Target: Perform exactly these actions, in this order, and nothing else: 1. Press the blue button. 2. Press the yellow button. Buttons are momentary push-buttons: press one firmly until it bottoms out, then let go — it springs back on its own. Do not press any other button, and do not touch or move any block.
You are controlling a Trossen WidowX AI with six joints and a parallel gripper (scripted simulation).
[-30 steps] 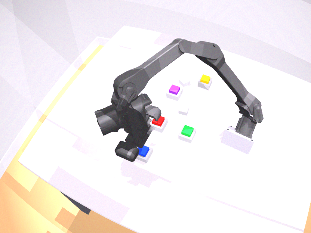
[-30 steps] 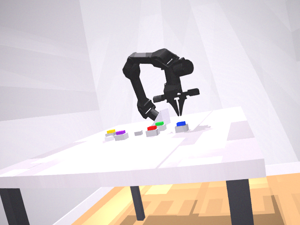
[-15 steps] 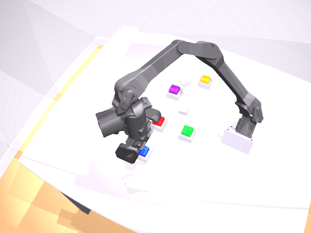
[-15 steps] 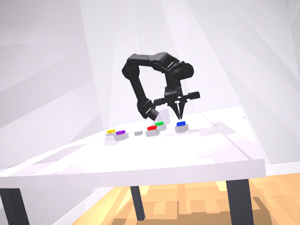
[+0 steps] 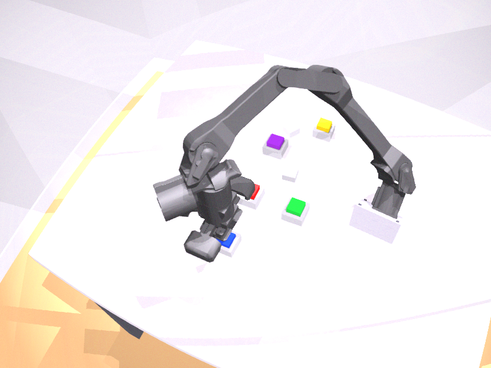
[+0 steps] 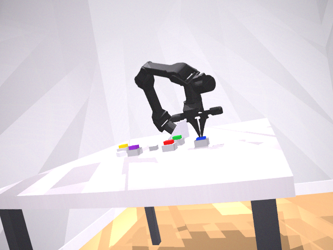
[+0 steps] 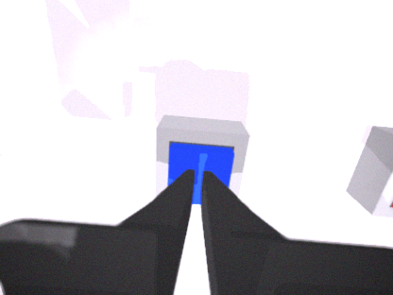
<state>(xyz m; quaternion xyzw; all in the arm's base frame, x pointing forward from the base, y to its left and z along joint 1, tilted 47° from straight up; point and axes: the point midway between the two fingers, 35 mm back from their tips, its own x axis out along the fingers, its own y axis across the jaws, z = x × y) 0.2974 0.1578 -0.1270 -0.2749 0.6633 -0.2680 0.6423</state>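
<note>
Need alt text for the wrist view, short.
The dark end effector, its two pointed fingers shut with only a thin gap, has its tips over the near edge of the square blue button in its grey housing. Another grey housing shows at right.
</note>
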